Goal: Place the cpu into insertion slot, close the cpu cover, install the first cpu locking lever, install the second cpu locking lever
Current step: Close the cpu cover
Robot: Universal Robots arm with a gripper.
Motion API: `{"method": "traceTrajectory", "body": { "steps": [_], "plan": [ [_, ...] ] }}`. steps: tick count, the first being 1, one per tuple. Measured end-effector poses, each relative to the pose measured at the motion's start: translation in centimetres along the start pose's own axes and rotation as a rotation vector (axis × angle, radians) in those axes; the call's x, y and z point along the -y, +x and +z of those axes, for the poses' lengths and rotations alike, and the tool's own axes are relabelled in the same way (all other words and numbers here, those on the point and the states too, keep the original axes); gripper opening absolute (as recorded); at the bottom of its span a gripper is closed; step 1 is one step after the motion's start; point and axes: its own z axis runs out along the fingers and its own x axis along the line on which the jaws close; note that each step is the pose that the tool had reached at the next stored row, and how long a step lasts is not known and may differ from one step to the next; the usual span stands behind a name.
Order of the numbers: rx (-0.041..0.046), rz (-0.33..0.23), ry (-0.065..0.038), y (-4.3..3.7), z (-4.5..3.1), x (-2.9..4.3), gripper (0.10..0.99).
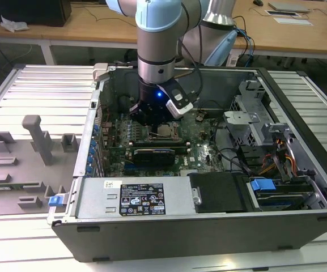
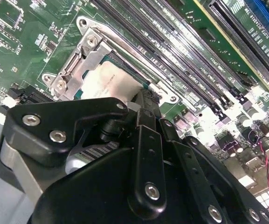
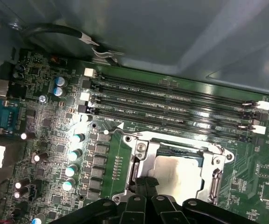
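The gripper (image 1: 154, 116) hangs straight down from the arm (image 1: 157, 39) inside the open computer case (image 1: 208, 226). Its black tip sits at one edge of the insertion slot (image 3: 140, 147) in both wrist views (image 2: 143, 100). Whether it touches the metal there, I cannot tell, but the tool is drawn shut, with nothing held in it.

The cpu (image 3: 178, 175) lies flat in the slot with its pale grey top plate facing up, and it shows the same way in the second wrist view (image 2: 108, 81). The cpu cover (image 3: 171, 143) lies down around it, so the chip shows through the cover's window. The silver frame ringing the slot, with its corner screws, is plain in the second wrist view (image 2: 59, 85).

Several long dark memory slots (image 3: 171, 105) run in parallel just beside one side of the insertion slot, on the green motherboard (image 3: 45, 121).

Taking the exterior view as a dial centred on the gripper:
- The cpu (image 1: 164, 131) is just at 5 o'clock.
- A long black expansion card (image 1: 154, 154) lies near at 6 o'clock.
- The power supply (image 1: 135, 198) with its label lies farther out the same way.
- A drive cage (image 1: 254, 130) stands at 3 o'clock.
- Grey fixture blocks (image 1: 38, 139) rest at 9 o'clock on the ribbed table (image 1: 33, 85), right beside the case.
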Motion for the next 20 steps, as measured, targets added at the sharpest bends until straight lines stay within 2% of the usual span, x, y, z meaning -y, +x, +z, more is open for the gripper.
{"method": "traceTrajectory", "body": {
  "steps": [7, 10, 14, 15, 16, 17, 20],
  "plan": [
    [0.0002, 0.0, 0.0, -0.32, 0.03, -0.04, 0.106],
    [0.0003, 0.0, 0.0, -0.34, -0.66, -0.06, 0.106],
    [0.0001, 0.0, 0.0, -0.36, -0.69, -0.05, 0.106],
    [-0.012, 0.0, -0.002, -0.38, -0.68, -0.05, 0.106],
    [-0.0281, 0.0, -0.006, -0.4, -0.68, -0.04, 0.106],
    [-0.0635, 0.001, -0.015, -0.45, -0.68, -0.03, 0.106],
    [-0.0633, 0.001, -0.017, -0.45, -0.67, -0.03, 0.106]
  ]
}}
